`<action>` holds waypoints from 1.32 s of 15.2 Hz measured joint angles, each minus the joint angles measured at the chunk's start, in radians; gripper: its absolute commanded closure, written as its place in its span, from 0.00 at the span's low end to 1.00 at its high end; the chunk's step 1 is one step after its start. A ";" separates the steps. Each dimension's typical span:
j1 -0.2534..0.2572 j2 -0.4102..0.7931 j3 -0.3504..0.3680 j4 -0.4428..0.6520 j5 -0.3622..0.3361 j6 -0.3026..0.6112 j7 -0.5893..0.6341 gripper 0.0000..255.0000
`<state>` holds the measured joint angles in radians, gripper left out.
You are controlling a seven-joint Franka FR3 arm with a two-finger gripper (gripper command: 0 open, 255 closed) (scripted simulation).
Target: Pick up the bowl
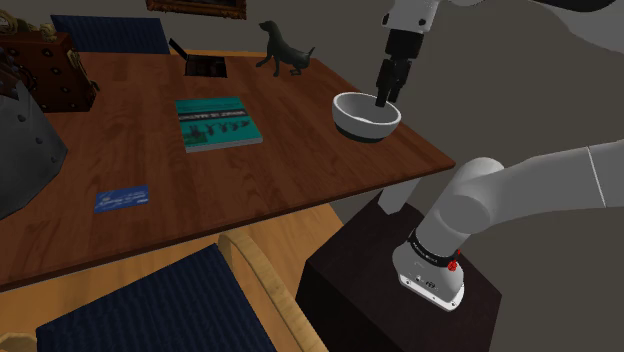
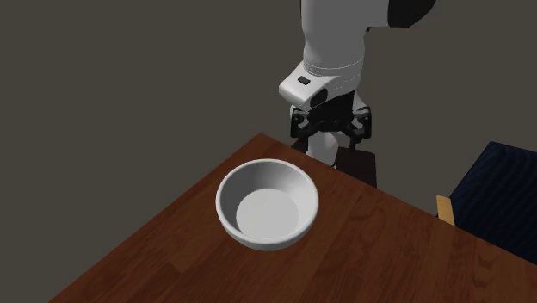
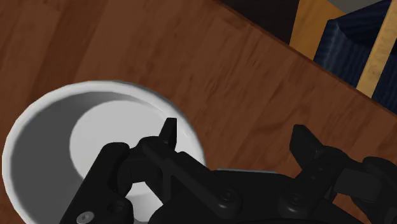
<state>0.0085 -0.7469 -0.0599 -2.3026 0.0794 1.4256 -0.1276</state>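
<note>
Hovers, gripper (image 1: 386,96) spread, over bowl (image 1: 366,120) rim at the shoulder view's right; seems stiff, light, slick; pinch across that wall.

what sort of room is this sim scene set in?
Probably a dining room or study in a house: a wooden table with a blue-cushioned chair drawn up to it, and a dog figurine and a book on top.
</note>
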 measured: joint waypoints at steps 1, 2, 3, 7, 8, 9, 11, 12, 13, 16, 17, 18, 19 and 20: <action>0.000 0.000 0.000 0.000 0.000 0.000 0.000 0.00; -0.003 0.010 -0.011 0.002 -0.007 0.006 -0.013 0.00; -0.007 0.020 -0.026 0.004 -0.016 0.013 -0.030 0.00; -0.024 0.106 -0.106 0.032 -0.058 0.061 -0.123 0.00; -0.029 0.118 -0.125 0.034 -0.067 0.070 -0.146 0.00; -0.031 0.144 -0.142 0.048 -0.072 0.080 -0.166 0.00; -0.039 0.195 -0.186 0.070 -0.088 0.104 -0.219 0.00; -0.043 0.218 -0.206 0.078 -0.093 0.117 -0.243 0.00; -0.045 0.245 -0.225 0.097 -0.097 0.123 -0.268 0.00; -0.053 0.344 -0.289 0.151 -0.101 0.158 -0.350 0.00; -0.056 0.375 -0.308 0.159 -0.100 0.177 -0.377 0.00; -0.056 0.412 -0.325 0.192 -0.094 0.177 -0.401 0.00; -0.058 0.451 -0.343 0.222 -0.087 0.182 -0.427 0.00; -0.060 0.475 -0.356 0.240 -0.083 0.185 -0.446 0.00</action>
<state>-0.0513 -0.2723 -0.4157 -2.0630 -0.0039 1.6104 -0.5736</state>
